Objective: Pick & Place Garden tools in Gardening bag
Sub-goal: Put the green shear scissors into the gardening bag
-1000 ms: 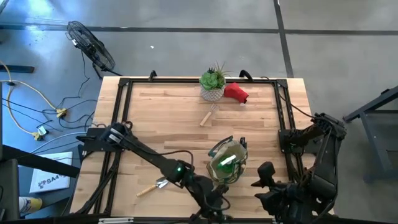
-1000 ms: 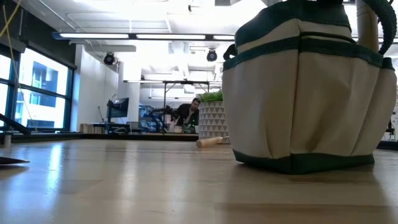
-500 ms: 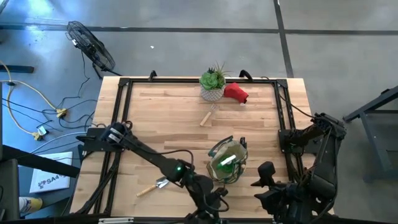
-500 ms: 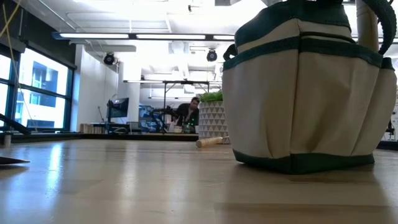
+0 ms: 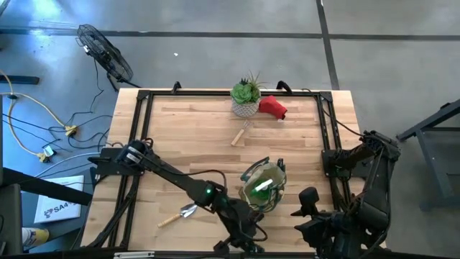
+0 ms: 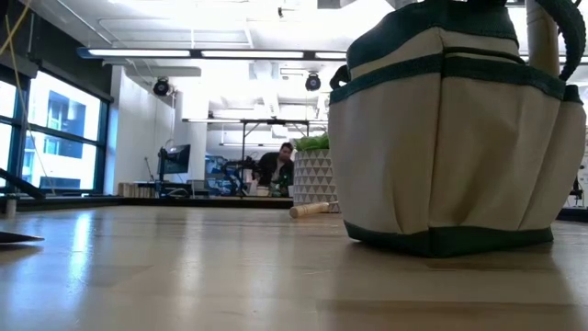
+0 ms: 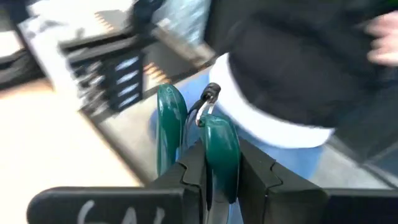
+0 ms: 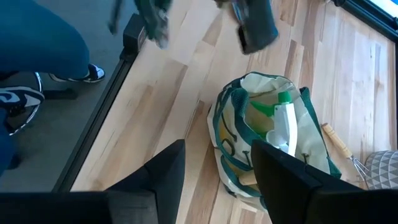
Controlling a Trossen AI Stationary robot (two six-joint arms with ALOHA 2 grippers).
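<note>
My left gripper [image 5: 244, 236] is at the table's near edge, left of the gardening bag [image 5: 262, 185], and is shut on pruners with dark green handles [image 7: 186, 124]. The tan bag with its green rim stands upright on its base and holds the green spray bottle [image 8: 277, 121]. My right gripper [image 8: 214, 168] is open and empty, near the bag's right side [image 5: 305, 205]. A trowel [image 5: 176, 214] lies flat at the near left. A wooden-handled tool [image 5: 241, 134] and the red soft item [image 5: 273, 107] lie farther back. My left gripper pinches one green handle of the pruners [image 7: 221, 149] between its two fingers. The other handle [image 7: 169, 118] stands free beside it, joined to it by a metal clasp [image 7: 208, 98] at the far ends. The handles point forward past the fingers; the blades are hidden behind the gripper.
A spiky green plant in a white pot [image 5: 246, 97] stands at the far middle, beside the red item. A person in a dark top and blue trousers [image 7: 292, 74] stands just past the near edge. The black frame rails [image 5: 327, 129] run along the table's sides.
My left gripper, still shut on the pruners, has barely moved and stays at the near edge. The bag and the other tools lie as before.
</note>
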